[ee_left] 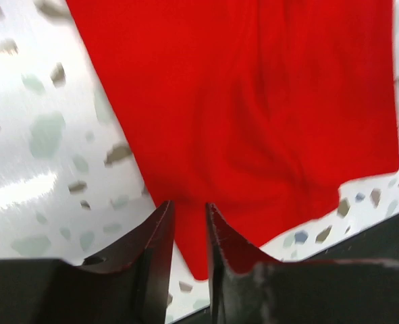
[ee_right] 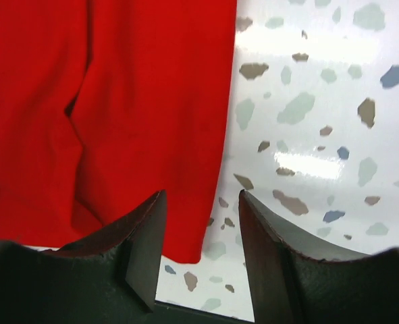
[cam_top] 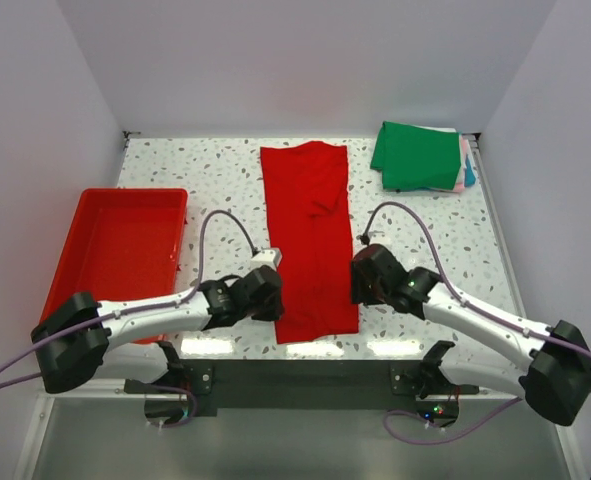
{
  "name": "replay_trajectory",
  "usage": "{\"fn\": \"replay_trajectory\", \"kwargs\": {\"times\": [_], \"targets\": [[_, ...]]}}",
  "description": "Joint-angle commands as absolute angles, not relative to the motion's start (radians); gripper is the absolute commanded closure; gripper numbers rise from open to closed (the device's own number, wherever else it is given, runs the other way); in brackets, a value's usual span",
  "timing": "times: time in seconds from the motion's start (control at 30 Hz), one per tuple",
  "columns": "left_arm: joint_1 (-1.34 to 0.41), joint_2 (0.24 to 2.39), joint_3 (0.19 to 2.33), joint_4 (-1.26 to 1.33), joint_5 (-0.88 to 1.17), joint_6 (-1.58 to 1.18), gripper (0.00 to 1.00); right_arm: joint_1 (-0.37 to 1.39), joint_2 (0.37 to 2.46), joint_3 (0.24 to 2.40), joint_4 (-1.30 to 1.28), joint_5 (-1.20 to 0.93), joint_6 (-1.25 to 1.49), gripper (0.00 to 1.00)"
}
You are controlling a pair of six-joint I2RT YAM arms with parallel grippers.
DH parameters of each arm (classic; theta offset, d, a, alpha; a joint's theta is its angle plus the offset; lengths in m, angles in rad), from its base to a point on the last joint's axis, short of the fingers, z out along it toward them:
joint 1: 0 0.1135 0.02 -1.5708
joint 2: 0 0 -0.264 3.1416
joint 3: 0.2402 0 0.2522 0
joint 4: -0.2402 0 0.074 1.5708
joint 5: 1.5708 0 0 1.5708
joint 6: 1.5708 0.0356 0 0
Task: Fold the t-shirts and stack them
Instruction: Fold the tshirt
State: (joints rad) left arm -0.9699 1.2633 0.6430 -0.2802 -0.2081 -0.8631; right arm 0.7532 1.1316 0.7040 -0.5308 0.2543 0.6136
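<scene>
Stacked: folded green cloth t-shirt, far beyond right jaws.
Remaining: long bright red cloth t-shirt, half-folded, between both jaws.
Left gripper: narrowly apart.
Right gripper: apart, empty.

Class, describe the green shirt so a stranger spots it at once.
On the speckled table, find the far right corner. A stack of folded shirts lies there, with the green shirt on top. It alone is green; the red shirt lies mid-table.
</scene>
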Motion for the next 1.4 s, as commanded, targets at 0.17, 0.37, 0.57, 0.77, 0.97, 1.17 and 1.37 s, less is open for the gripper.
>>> {"fn": "replay_trajectory", "kwargs": {"times": [0.17,0.37,0.57,0.77,0.97,1.17,1.37], "targets": [[-1.152,1.219,0.548,-0.236,-0.331,-1.040,0.61,0.986,1.023,0.603,-0.537,0.394,0.850,0.51],[-1.201,1.270,0.569,-0.265,-0.370,-1.066,0.60,1.069,1.084,0.601,-0.558,0.471,0.928,0.52],[-1.220,1.279,0.571,-0.291,-0.399,-1.078,0.61,1.101,1.123,0.581,-0.534,0.482,0.953,0.52],[-1.224,1.292,0.566,-0.270,-0.388,-1.068,0.65,1.106,1.164,0.561,-0.497,0.479,0.965,0.57],[-1.226,1.305,0.555,-0.261,-0.384,-1.063,0.74,1.106,1.169,0.546,-0.489,0.480,0.973,0.66],[-1.224,1.290,0.552,-0.270,-0.383,-1.065,0.99,1.108,1.138,0.526,-0.505,0.479,0.986,0.91],[-1.224,1.177,0.522,-0.314,-0.408,-1.100,1.00,1.106,1.037,0.494,-0.596,0.503,1.026,1.00]]}}
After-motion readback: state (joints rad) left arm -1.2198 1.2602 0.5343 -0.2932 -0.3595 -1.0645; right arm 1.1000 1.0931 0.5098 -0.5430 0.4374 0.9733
